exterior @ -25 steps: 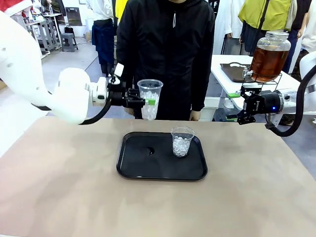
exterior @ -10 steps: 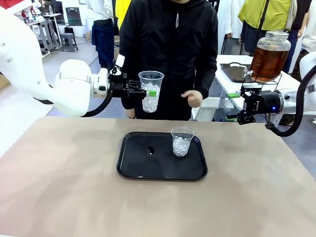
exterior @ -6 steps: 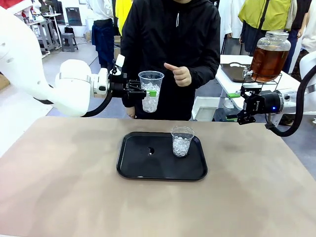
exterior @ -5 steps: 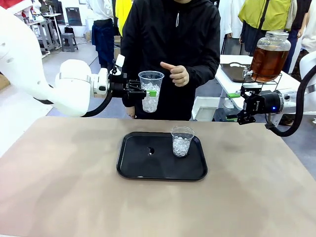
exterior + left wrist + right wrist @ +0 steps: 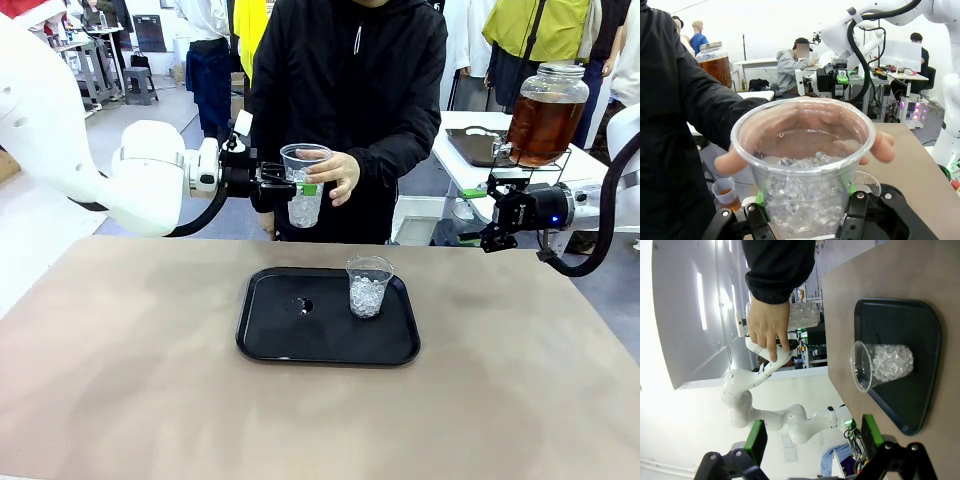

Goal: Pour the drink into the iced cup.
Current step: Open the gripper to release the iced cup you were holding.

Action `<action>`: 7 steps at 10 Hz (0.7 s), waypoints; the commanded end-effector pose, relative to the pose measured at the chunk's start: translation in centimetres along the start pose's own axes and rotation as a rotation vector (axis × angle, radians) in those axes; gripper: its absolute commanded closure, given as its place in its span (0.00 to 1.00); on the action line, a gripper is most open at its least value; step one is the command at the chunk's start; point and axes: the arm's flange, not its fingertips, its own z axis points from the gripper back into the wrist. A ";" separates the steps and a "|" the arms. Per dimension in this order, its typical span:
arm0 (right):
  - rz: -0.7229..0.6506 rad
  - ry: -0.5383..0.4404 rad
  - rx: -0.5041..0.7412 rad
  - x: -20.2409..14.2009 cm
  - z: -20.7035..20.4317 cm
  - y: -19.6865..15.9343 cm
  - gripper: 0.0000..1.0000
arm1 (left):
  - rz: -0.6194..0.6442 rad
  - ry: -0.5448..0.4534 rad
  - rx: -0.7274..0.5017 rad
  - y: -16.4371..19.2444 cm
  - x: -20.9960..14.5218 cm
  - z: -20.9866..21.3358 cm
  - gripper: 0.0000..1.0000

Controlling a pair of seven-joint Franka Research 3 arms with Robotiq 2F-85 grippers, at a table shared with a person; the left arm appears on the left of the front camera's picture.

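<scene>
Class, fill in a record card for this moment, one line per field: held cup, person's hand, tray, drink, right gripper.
Held cup: clear iced cup, upright, clamped in the left gripper above the table's far edge
Person's hand: hand wrapped around that cup's upper part
Tray: black tray on the table, second iced cup standing in it
Drink: amber drink inside a lidded dispenser jar on a side table
Right gripper: right gripper open, empty

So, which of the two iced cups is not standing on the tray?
The cup in the left gripper, which a person's hand also grasps; the other cup stands on the black tray.
</scene>
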 end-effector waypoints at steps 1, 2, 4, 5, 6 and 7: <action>0.003 -0.003 -0.002 0.1 0.0 0.2 0.00 | -0.009 -0.006 0.002 -0.1 0.5 0.1 0.37; 0.003 -0.003 -0.002 0.1 0.0 0.2 0.00 | -0.009 -0.006 0.002 -0.1 0.5 0.1 0.37; 0.003 -0.003 -0.002 0.1 0.0 0.2 0.00 | -0.009 -0.006 0.002 -0.1 0.5 0.1 0.37; 0.003 -0.003 -0.002 0.1 0.0 0.2 0.00 | -0.009 -0.006 0.002 -0.1 0.5 0.1 0.37; 0.003 -0.003 -0.002 0.1 0.0 0.2 0.00 | -0.009 -0.006 0.002 -0.1 0.5 0.1 0.37; 0.003 -0.003 -0.002 0.1 0.0 0.2 0.00 | -0.009 -0.006 0.002 -0.1 0.5 0.1 0.37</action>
